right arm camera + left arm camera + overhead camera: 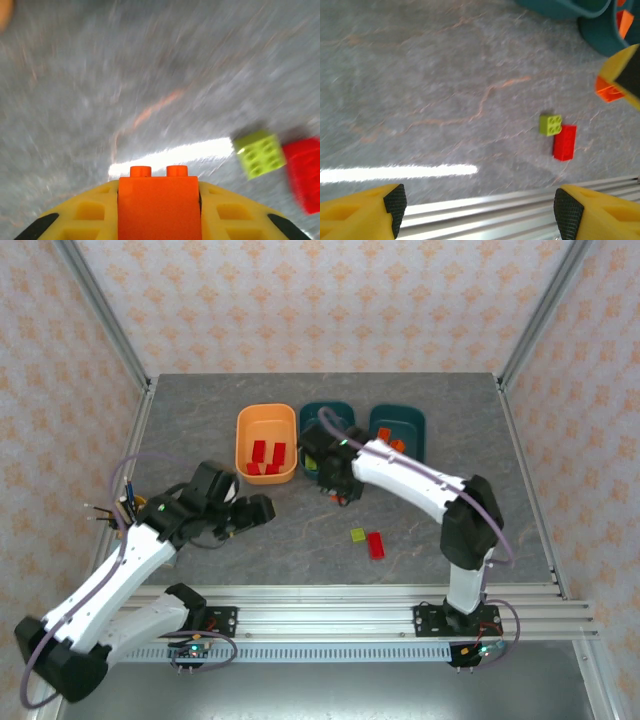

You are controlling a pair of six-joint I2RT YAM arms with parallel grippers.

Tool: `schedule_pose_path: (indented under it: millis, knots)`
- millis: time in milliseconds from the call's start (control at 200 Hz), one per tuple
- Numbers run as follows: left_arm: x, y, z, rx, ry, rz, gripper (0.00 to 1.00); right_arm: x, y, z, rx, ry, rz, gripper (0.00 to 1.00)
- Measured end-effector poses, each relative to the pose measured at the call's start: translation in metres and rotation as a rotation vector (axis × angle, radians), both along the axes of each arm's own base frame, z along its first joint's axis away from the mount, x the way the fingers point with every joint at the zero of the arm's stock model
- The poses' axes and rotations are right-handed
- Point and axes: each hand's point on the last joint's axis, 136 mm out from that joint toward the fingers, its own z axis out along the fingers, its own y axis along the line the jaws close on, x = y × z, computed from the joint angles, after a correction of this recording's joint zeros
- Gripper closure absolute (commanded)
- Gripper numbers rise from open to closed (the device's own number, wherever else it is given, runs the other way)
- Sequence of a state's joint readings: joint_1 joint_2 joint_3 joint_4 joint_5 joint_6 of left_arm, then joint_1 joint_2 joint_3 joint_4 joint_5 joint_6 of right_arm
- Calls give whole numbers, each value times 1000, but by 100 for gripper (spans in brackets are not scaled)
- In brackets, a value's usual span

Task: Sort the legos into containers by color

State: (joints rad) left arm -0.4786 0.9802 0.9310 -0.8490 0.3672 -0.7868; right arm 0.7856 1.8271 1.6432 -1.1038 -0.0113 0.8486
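Orange brick [158, 207] clamped in my right gripper [337, 490], over the table [200, 420] beside teal tray [335, 408], my left gripper [480, 207] spread wide, light orange tray [241, 440] holding red bricks [266, 457], yellow-green brick [550, 124] just beside loose red brick [564, 142].

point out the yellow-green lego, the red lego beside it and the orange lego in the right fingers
yellow-green lego [550, 124], left wrist view, studded top face
red lego [564, 142], left wrist view, middle of its top
orange lego [159, 207], right wrist view, flat face below its studs
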Motion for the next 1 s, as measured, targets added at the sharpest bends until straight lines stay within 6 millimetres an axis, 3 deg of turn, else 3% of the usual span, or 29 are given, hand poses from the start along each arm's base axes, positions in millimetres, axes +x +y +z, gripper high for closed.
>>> schedule_pose_path:
  millis: [165, 285, 405, 540, 796, 1001]
  knots:
    - [51, -33, 21, -31, -57, -18, 20, 64, -69, 22, -31, -68, -86, 72]
    - [89, -57, 36, -58, -106, -25, 20, 106, -99, 29, -66, -110, -111, 73]
    - [120, -78, 41, -68, -126, -35, 20, 146, -121, 17, -105, -117, -127, 73]
    - [148, -105, 39, -70, -130, -59, 20, 183, -142, -13, -146, -90, -149, 73]
    - [173, -140, 29, -58, -127, -111, 21, 214, -175, -65, -187, -22, -182, 72]
    - [166, -159, 25, -54, -122, -157, 21, 225, -178, -82, -190, -1, -157, 55]
